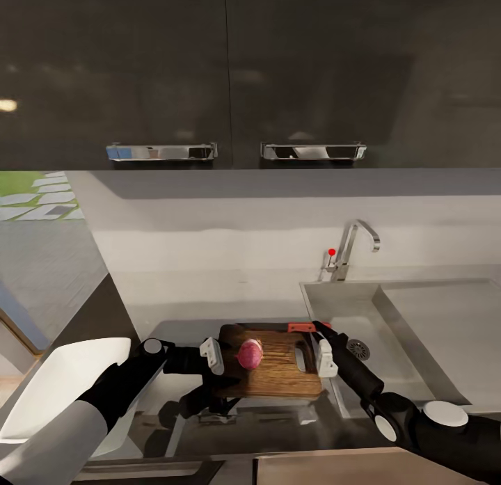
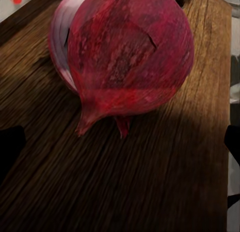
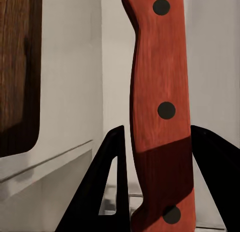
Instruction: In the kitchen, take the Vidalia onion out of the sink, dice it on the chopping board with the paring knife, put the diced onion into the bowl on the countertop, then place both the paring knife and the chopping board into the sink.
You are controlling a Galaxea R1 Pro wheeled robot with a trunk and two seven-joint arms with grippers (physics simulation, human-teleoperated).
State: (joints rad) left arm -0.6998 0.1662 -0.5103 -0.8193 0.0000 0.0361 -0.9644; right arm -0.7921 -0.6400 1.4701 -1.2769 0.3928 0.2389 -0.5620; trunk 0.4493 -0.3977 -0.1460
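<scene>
Red onion on chopping board; right end effector grips knife.

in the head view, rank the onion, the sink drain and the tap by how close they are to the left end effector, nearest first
1. Onion: on the chopping board, just beside the left end effector.
2. Sink drain: in the basin, past the board's far end.
3. Tap: back at the wall behind the sink.

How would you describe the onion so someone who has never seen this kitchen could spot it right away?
Find the steel sink under the chrome tap; just left of it a dark wooden chopping board lies on the grey countertop. The onion sits on that board's left half, between the two grippers. It is the only round, reddish-purple thing there, with a pale layer showing on one side.
</scene>
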